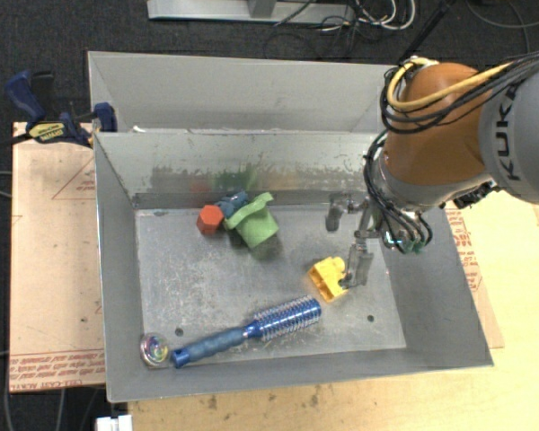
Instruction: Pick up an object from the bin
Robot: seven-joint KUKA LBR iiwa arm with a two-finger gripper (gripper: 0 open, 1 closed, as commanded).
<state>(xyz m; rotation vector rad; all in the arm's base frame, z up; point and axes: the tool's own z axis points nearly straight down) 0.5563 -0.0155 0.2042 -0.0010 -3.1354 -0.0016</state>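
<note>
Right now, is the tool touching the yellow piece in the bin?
Cannot tell. In the camera view one finger of the tool overlaps the right edge of the yellow piece, but whether it rests on it or hangs above is unclear.

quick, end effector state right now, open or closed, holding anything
End effector: open, nothing between its fingers; one fingertip is right beside the small yellow piece.

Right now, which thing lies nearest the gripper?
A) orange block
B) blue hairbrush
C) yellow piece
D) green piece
C: the yellow piece lies right beside the gripper in the bin's right half. The blue hairbrush lies nearer the front wall, and the orange block and green piece sit farther left by the back wall.
</note>
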